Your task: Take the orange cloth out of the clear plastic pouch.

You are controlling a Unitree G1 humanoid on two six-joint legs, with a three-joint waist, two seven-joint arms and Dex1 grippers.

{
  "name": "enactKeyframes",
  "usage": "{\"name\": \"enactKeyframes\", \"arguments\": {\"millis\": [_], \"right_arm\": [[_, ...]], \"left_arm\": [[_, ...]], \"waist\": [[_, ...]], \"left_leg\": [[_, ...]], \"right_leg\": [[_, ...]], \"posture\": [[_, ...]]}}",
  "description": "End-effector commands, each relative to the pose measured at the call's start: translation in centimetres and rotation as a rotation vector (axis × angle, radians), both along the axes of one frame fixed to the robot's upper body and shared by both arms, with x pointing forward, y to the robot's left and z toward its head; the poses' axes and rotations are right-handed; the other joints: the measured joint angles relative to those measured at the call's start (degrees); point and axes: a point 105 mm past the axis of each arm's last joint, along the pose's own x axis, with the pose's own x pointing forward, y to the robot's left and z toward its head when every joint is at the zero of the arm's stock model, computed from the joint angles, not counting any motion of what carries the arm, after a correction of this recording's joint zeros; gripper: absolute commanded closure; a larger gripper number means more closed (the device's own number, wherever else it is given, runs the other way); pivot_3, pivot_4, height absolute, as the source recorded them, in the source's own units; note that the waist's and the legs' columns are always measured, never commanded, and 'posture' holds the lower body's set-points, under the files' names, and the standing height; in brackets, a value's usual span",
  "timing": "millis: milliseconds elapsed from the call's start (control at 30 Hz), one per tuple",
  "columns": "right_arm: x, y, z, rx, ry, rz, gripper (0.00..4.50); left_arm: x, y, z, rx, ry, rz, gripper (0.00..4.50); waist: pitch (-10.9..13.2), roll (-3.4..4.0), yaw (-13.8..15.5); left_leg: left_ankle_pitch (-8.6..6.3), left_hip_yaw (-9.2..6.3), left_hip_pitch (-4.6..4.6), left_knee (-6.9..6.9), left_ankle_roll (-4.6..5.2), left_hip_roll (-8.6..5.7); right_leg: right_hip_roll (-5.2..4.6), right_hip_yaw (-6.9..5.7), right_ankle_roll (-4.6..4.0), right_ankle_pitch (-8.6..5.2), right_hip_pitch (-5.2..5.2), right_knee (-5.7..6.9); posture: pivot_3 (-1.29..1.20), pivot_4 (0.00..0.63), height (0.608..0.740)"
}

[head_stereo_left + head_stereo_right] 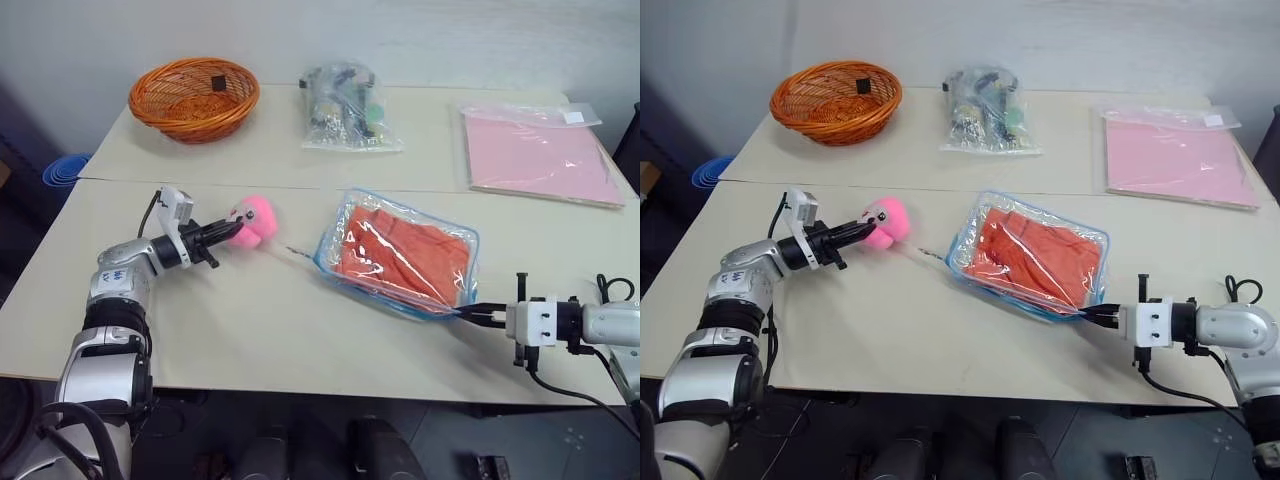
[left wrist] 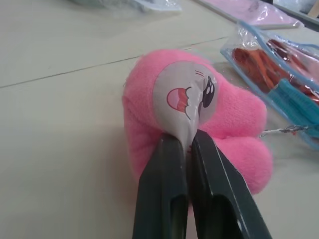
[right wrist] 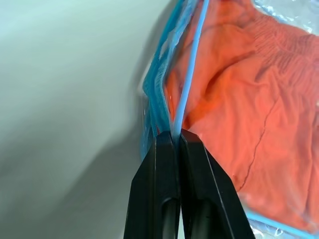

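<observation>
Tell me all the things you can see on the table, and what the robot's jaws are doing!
table: one, cream, under everything.
wicker basket: one, orange, far left corner.
bag of small mixed items: one, clear, far middle.
flat sleeve with pink sheet: one, clear and pink, far right.
clear plastic pouch: one, see-through with light blue edging, middle right.
orange cloth: one, orange-red, inside the pouch.
pink plush toy: one, pink, left of the pouch.
blue thing: one, beyond the table's left edge, cannot tell what.
left gripper: black jaws shut on the plush toy.
right gripper: black jaws shut on the pouch's near corner.
</observation>
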Motion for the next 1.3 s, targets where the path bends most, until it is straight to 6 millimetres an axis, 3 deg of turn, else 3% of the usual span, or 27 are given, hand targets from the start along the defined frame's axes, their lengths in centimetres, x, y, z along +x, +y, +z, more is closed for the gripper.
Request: {"name": "enactKeyframes", "arguments": {"millis": [33, 133, 267, 333, 400, 467, 600, 700, 800, 900, 1033, 1133, 1300], "right_arm": [[0.1, -0.1, 2.3, 0.179, 0.016, -0.071, 4.27], [-0.5, 0.1, 3.9, 0.274, 0.008, -0.097, 3.4], [-2.7, -0.2, 5.9, 0.4, 0.049, -0.168, 2.04], [-4.1, -0.3, 6.1, 0.421, 0.082, -0.195, 1.36], [-5.8, -0.4, 6.2, 0.435, 0.098, -0.229, 0.63], [-7.2, 0.0, 6.0, 0.472, 0.117, -0.261, 0.02], [-9.6, 1.8, 3.9, 0.484, 0.177, -0.276, 0.0], [-10.8, 3.6, 2.2, 0.484, 0.218, -0.265, 0.0], [-10.7, 4.5, 1.5, 0.492, 0.194, -0.277, 0.0], [-10.2, 4.7, 1.3, 0.489, 0.162, -0.291, 0.0], [-9.9, 4.8, 1.2, 0.484, 0.141, -0.297, 0.0], [-9.8, 4.7, 1.1, 0.484, 0.131, -0.305, 0.0], [-9.4, 4.5, 1.0, 0.485, 0.108, -0.316, 0.0]], "left_arm": [[-1.9, 0.5, 1.2, 0.055, -0.054, -0.097, 3.73], [-3.0, 1.7, 2.3, 0.13, -0.102, -0.102, 2.75], [-4.8, 2.9, 3.2, 0.354, -0.205, -0.197, 1.52], [-4.9, 2.9, 3.8, 0.436, -0.259, -0.241, 1.51], [-4.8, 1.5, 5.1, 0.462, -0.335, -0.31, 1.51], [-4.8, -1.6, 5.6, 0.42, -0.38, -0.418, 1.16], [-4.9, -8.1, 5.1, 0.355, -0.475, -0.581, 0.04], [-4.8, -12.0, 3.4, 0.398, -0.522, -0.684, 0.01], [-4.3, -15.7, 2.5, 0.437, -0.582, -0.74, 0.01], [-3.9, -17.6, 1.9, 0.454, -0.592, -0.761, 0.01], [-4.1, -18.8, 1.2, 0.504, -0.619, -0.833, 0.01], [-4.1, -19.1, 1.1, 0.531, -0.645, -0.854, 0.59], [-3.9, -19.6, 1.1, 0.53, -0.653, -0.852, 2.12]], "waist": [[0.0, 0.0, 0.0], [0.0, 0.0, 0.1], [0.0, 0.0, 0.4], [0.0, 0.01, 0.6], [0.0, 0.0, 1.5], [0.0, -0.04, 1.9], [0.0, -0.06, 1.9], [0.0, -0.1, 1.4], [0.0, -0.11, 0.6], [0.0, -0.13, 0.3], [0.0, -0.13, 0.3], [0.0, -0.14, 0.5], [0.0, -0.15, 0.8]], "left_leg": [[0.0, -0.01, -0.02, -0.03, -0.01, 0.02], [0.01, -0.06, -0.06, -0.01, -0.05, 0.06], [-0.01, -0.09, -0.07, -0.01, -0.07, 0.06], [-0.02, -0.1, -0.08, -0.05, -0.05, 0.03], [-0.05, -0.11, -0.1, -0.07, -0.01, -0.01], [-0.1, -0.11, -0.1, -0.06, 0.08, -0.01], [-0.19, -0.1, -0.11, -0.03, 0.25, -0.04], [-0.2, 0.01, -0.13, 0.01, 0.27, -0.05], [-0.19, 0.11, -0.05, 0.01, 0.26, -0.04], [-0.18, 0.11, -0.01, 0.02, 0.3, -0.05], [-0.17, 0.1, 0.04, -0.03, 0.29, -0.04], [-0.09, 0.09, 0.02, -0.04, 0.16, -0.03], [-0.1, 0.08, -0.01, -0.01, 0.17, -0.07]], "right_leg": [[0.0, 0.0, 0.0, 0.0, -0.03, 0.0], [0.0, -0.03, 0.0, 0.0, -0.07, 0.02], [-0.01, -0.03, -0.01, 0.0, -0.04, -0.01], [-0.05, -0.05, -0.01, 0.0, -0.03, -0.06], [-0.08, -0.05, 0.0, 0.0, 0.03, -0.17], [-0.08, -0.06, 0.0, 0.0, 0.08, -0.26], [-0.09, -0.02, 0.16, 0.09, 0.21, -0.35], [-0.02, 0.07, 0.22, 0.12, 0.16, -0.3], [0.06, 0.16, 0.22, 0.12, 0.13, -0.29], [0.07, 0.19, 0.22, 0.12, 0.14, -0.23], [0.12, 0.2, 0.22, 0.12, 0.13, -0.17], [0.11, 0.18, 0.22, 0.12, 0.1, -0.17], [0.07, 0.17, 0.22, 0.12, 0.11, -0.19]], "posture": [[0.0, 0.15, 0.74], [0.0, 0.15, 0.74], [0.0, 0.15, 0.74], [0.0, 0.15, 0.74], [0.0, 0.15, 0.74], [0.0, 0.15, 0.74], [0.0, 0.15, 0.74], [0.0, 0.15, 0.74], [0.0, 0.15, 0.74], [0.0, 0.15, 0.74], [0.0, 0.15, 0.74], [0.0, 0.15, 0.74], [0.0, 0.15, 0.74]]}}
